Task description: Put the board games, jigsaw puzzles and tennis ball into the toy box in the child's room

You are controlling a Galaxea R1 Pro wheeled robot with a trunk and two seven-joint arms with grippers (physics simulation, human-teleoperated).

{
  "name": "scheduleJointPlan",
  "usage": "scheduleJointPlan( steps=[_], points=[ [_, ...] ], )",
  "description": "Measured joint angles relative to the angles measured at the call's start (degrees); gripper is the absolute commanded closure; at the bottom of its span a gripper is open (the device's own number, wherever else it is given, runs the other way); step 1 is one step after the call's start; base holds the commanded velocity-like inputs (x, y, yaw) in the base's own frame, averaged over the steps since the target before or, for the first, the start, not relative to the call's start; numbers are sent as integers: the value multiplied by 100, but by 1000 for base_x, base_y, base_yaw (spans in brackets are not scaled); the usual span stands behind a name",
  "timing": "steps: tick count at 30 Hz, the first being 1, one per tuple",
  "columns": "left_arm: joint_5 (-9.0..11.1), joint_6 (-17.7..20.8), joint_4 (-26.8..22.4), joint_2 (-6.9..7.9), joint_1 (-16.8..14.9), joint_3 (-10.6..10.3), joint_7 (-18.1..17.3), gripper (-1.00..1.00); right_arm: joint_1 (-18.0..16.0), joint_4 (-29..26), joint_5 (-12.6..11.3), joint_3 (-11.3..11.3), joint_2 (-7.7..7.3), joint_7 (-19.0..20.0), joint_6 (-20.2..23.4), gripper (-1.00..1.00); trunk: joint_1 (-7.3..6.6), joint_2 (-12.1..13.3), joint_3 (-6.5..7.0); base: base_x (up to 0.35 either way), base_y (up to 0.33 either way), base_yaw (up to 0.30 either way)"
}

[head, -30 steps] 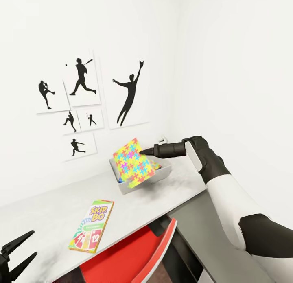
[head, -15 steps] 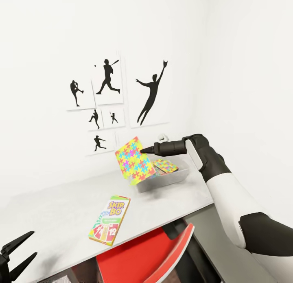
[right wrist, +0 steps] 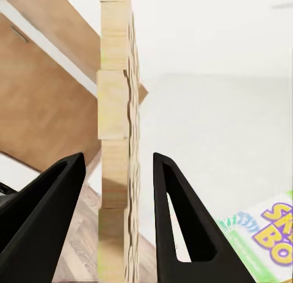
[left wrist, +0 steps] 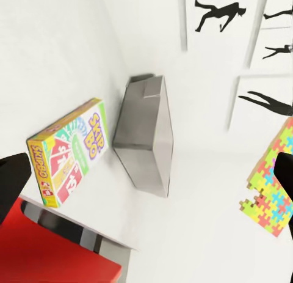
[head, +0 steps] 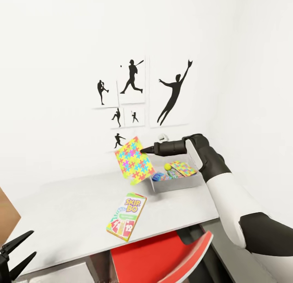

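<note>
The right gripper (head: 143, 151) reaches out over the white table (head: 61, 218) and pinches the upper right edge of a jigsaw puzzle (head: 134, 161), a flat board covered in bright interlocking pieces. The puzzle hangs tilted in the air, its lower edge near the left rim of the toy box (head: 175, 183), at about 10 o'clock from the box's middle in the head view. In the right wrist view the puzzle (right wrist: 115, 136) shows edge-on as a thin layered slab between the two dark fingers (right wrist: 177, 222), which close on either side of it.

The toy box is a grey open tray near the table's far right corner. Inside it lie a yellow-green tennis ball (head: 167, 166), a second colourful jigsaw puzzle (head: 184, 168) leaning against the far side, and some blue-and-green items too small to name.

A Skip-Bo board game (head: 127, 216) lies flat on the table at about 7 o'clock from the box, close beside it. In the left wrist view the same game (left wrist: 68, 150) lies beside the grey box (left wrist: 144, 136).

The left gripper (head: 14, 254) hangs low at the table's near left corner with its fingers spread, holding nothing.

A red chair (head: 162, 256) is tucked under the table's near edge. Baseball silhouette pictures (head: 142, 91) hang on the white wall behind.
</note>
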Motion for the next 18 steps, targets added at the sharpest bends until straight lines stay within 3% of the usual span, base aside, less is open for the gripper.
scheduleJointPlan(
  steps=[5, 11, 18],
  points=[
    [-2, -3, 2, 0, 0, -1, 0, -100, 8, -49, 1, 8, 2, 2, 0, 100, 0, 0, 0, 0, -26, 297],
    [-2, -4, 2, 0, 0, 1, 5, -100, 23, -60, -3, 32, 4, 3, 2, 100, 0, 0, 0, 0, -188, 297],
    [12, -4, 5, 1, 0, 6, 8, -100, 26, -63, 4, 38, 2, -7, 1, 100, 0, 0, 0, 0, -22, 297]
  ],
)
